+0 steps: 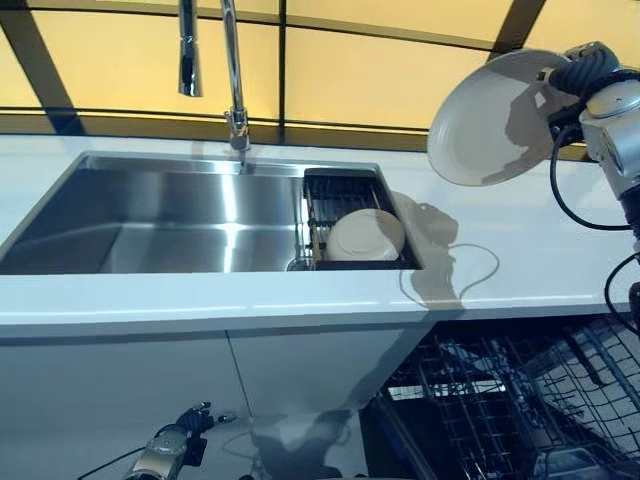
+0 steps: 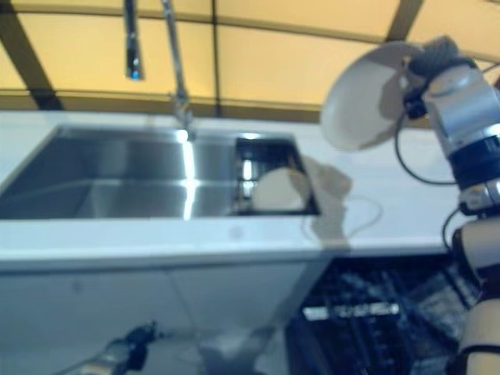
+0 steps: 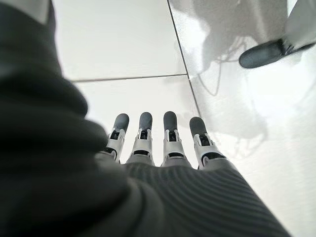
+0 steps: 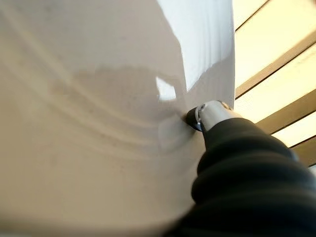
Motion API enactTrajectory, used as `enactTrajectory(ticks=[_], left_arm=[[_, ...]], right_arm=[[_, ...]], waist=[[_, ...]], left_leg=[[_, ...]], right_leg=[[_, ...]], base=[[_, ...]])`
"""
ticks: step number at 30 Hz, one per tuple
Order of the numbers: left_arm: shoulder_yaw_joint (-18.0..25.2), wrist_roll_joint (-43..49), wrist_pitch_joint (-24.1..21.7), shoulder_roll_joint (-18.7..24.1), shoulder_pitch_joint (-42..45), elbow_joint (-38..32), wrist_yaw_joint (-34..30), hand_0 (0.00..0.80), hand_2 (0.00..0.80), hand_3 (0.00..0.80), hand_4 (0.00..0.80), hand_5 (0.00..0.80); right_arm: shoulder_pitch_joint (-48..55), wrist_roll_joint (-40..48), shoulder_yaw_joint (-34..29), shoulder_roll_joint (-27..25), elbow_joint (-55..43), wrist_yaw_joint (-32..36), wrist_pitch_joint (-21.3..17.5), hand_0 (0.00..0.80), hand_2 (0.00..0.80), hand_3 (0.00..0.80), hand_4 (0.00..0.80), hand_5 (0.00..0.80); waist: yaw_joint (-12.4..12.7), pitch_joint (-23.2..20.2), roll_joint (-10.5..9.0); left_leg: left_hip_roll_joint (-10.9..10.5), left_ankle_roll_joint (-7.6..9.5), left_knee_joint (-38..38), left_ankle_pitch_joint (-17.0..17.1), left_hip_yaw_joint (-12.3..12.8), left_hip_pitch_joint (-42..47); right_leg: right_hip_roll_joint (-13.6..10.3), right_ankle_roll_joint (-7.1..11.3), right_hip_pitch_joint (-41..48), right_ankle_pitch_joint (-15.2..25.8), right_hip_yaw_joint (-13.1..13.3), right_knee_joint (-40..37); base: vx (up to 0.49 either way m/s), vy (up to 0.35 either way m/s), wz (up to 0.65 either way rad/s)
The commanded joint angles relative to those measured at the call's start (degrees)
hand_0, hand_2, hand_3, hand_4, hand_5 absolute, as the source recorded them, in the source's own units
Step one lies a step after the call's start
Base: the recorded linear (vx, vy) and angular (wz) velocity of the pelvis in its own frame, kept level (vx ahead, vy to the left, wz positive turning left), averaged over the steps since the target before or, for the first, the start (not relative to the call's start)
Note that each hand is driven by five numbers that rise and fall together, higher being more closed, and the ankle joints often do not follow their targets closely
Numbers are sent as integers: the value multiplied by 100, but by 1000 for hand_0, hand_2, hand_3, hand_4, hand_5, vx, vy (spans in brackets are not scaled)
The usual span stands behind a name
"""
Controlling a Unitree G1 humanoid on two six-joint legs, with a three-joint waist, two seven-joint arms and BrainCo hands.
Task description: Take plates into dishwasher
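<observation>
White plate pinched in raised right hand; left hand hangs straight-fingered.

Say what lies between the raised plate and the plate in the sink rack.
Only bare white counter lies between the raised plate and the rack's plate, in the left eye view.

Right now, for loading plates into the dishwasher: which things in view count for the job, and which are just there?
Part of the job:
- white plate held up in the right robot hand
- second plate in the black rack in the sink
- open dishwasher rack below the counter

Just there:
- faucet
- countertop
- left robot hand, idle, down low
</observation>
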Motion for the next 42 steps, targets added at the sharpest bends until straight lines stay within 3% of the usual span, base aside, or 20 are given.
enactTrajectory(ticks=[1, 11, 18, 23, 29, 37, 42], left_arm=[[-290, 275, -238, 320, -365, 76, -4, 0, 0, 0, 0, 0], [-460, 536, -427, 420, -298, 1, 22, 0, 0, 0, 0, 0], [-427, 723, -502, 426, -185, -90, 111, 0, 0, 0, 0, 0], [-356, 862, -631, 455, -74, -73, 144, 0, 0, 0, 0, 0], [-202, 978, -773, 532, 48, -143, 135, 0, 0, 0, 0, 0], [67, 902, -835, 569, 89, -238, 128, 0, 0, 0, 0, 0], [227, 495, -847, 514, 37, -176, 168, 0, 0, 0, 0, 0]], right_arm=[[-1310, -677, 703, -758, 75, 296, -373, 800, 800, 800, 800, 800], [-1823, -1780, 1550, -1392, 151, 1072, -1043, 800, 800, 800, 800, 800], [-1152, -2261, 1246, -1994, -239, 1144, -1474, 800, 800, 800, 800, 800], [-297, -2582, 628, -2337, -582, 1096, -1775, 800, 800, 800, 800, 800], [1599, -3334, -796, -2681, -1176, 987, -2352, 800, 800, 800, 800, 800], [3988, -4116, -2678, -2557, -1685, 809, -2822, 800, 800, 800, 800, 800], [4691, -4795, -3109, -2359, -1852, 570, -3054, 800, 800, 800, 800, 800]], waist=[[-22, -53, 9], [-285, -105, 37], [-489, -51, 105], [-631, 12, 164], [-893, 139, 325], [-1166, 409, 530], [-1211, 638, 653]], left_leg=[[-140, 229, 19, -459, 126, 337], [-39, 205, 19, -467, 307, 430], [24, 198, 19, -487, 431, 456], [66, 192, 19, -501, 528, 471], [105, 189, 19, -503, 643, 408], [120, 170, 19, -472, 806, 246], [91, 175, 19, -456, 842, 136]], right_leg=[[-2, 324, 291, -160, -17, 25], [100, 323, 211, -144, 270, 25], [152, 336, 123, -135, 431, 25], [184, 349, 52, -121, 524, 25], [210, 371, -116, -86, 665, 25], [209, 375, -392, -29, 764, 33], [178, 358, -574, -8, 787, 63]], base=[[9, -52, -20], [7, -48, -19], [-8, -55, -12], [-7, -62, -9], [-22, -58, -12], [-67, -50, -9], [-80, -34, -5]])
